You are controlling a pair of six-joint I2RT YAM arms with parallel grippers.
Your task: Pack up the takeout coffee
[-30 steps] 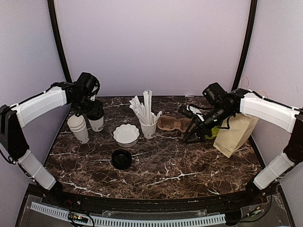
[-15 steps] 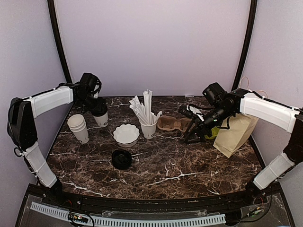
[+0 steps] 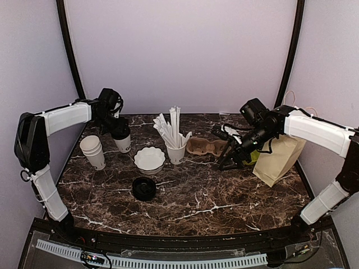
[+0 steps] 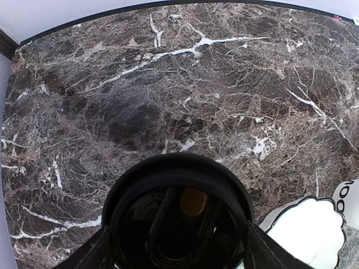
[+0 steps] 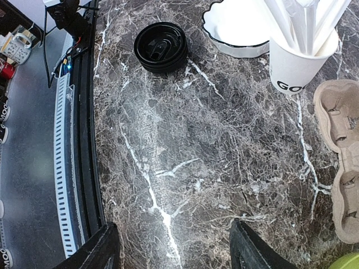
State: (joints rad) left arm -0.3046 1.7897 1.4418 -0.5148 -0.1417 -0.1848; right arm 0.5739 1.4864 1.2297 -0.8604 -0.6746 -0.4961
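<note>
The coffee cup (image 3: 123, 144), white with a black lid (image 4: 176, 216), is between the fingers of my left pincer (image 3: 118, 132). Its fingers (image 4: 90, 255) are opening around the lid's rim. I cannot tell whether the cup touches the table (image 3: 224, 196). A scalloped bowl (image 3: 150, 159) lies just right of that pincer, and a stack of bare cups (image 3: 92, 151) stands to its left. My right pincer (image 5: 179, 249) hangs spread wide over the marble. A cup of straws (image 5: 297, 61) and a loose lid (image 5: 161, 46) are ahead of it, a cardboard carrier (image 5: 339, 168) beside it, and a paper bag (image 3: 277, 159) behind.
</note>
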